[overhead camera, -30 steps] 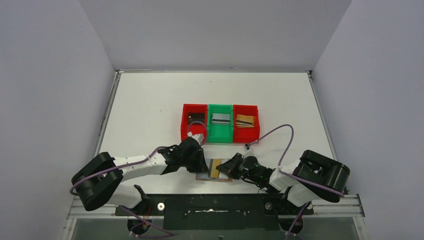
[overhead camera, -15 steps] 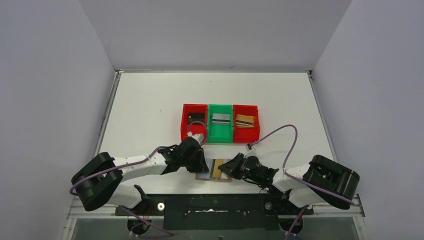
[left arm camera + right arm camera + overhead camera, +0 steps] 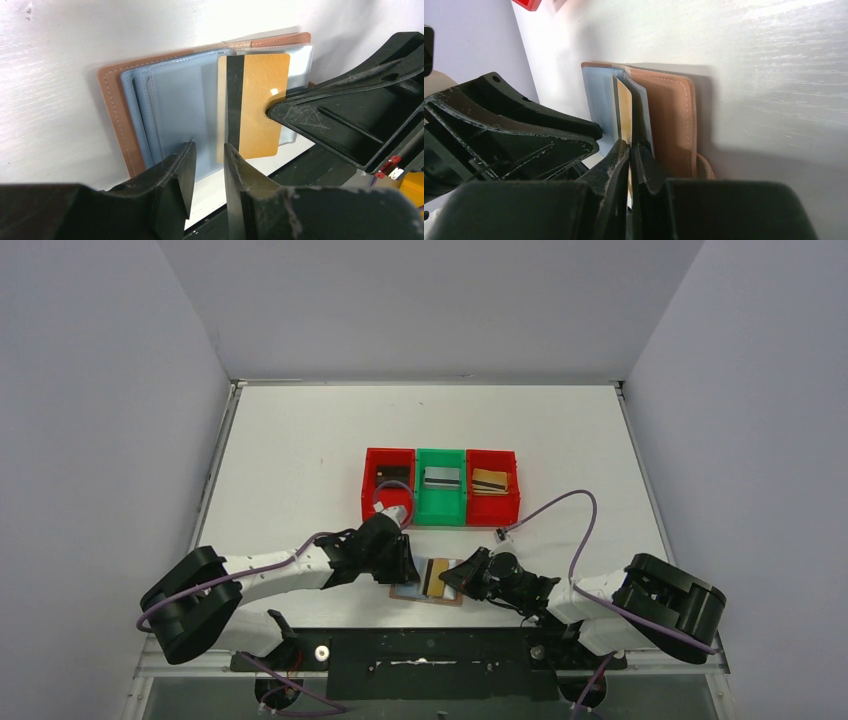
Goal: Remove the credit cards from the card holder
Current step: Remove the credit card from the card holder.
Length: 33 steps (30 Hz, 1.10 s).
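Observation:
The card holder (image 3: pixel 408 591) lies open near the table's front edge, tan leather (image 3: pixel 114 107) with grey-blue slots (image 3: pixel 172 105). A gold-tan credit card (image 3: pixel 260 100) with a black stripe stands out over the right half of the holder. My right gripper (image 3: pixel 630 147) is shut on that card's edge (image 3: pixel 624 107), also seen from the left wrist view (image 3: pixel 275 107). My left gripper (image 3: pixel 210 150) hovers just left of the card over the holder's lining, its jaws a narrow gap apart with nothing between them. In the top view the grippers (image 3: pixel 405 565) (image 3: pixel 457 576) flank the card (image 3: pixel 435 577).
Behind the holder stand three joined bins: a red one (image 3: pixel 370 485) with a black card, a green one (image 3: pixel 441 502) with a silver card, and a red one (image 3: pixel 493 502) with a gold card. The black front rail (image 3: pixel 430 650) lies just below the holder.
My left gripper's jaws have parted a little. The right arm's elbow has dropped and swung outward to the right, while its gripper stays on the gold card, which has shifted slightly right.

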{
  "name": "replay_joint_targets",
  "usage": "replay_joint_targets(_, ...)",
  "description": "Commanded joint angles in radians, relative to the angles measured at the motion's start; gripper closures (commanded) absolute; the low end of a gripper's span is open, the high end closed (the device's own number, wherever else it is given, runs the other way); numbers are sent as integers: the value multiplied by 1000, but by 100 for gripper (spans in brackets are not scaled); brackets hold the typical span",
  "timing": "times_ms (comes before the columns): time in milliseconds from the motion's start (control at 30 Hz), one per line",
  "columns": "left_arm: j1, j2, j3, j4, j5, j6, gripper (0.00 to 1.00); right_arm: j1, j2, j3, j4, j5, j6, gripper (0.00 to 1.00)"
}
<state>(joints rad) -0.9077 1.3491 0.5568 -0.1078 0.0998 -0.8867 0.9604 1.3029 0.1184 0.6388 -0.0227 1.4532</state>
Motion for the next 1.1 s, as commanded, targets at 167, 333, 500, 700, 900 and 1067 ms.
replay_joint_targets(167,3,-46,5,-79,-86,18,67,-9,-62,4,-119,72,0,100)
replay_joint_targets(333,6,-40,11,-77,-107,14,65,-12,-96,19,-182,64,-25,100)
replay_joint_targets(500,6,-38,1,-86,-118,17,65,-12,-125,12,-166,65,-26,100)
replay_joint_targets(700,6,-54,-4,-106,-125,19,65,-12,-178,20,-189,70,-49,100)
replay_joint_targets(900,5,-83,-9,-104,-115,11,62,-13,-244,18,-222,63,-58,100)
replay_joint_targets(1067,6,-106,30,-122,-117,28,56,-16,-324,14,-240,78,-56,100)
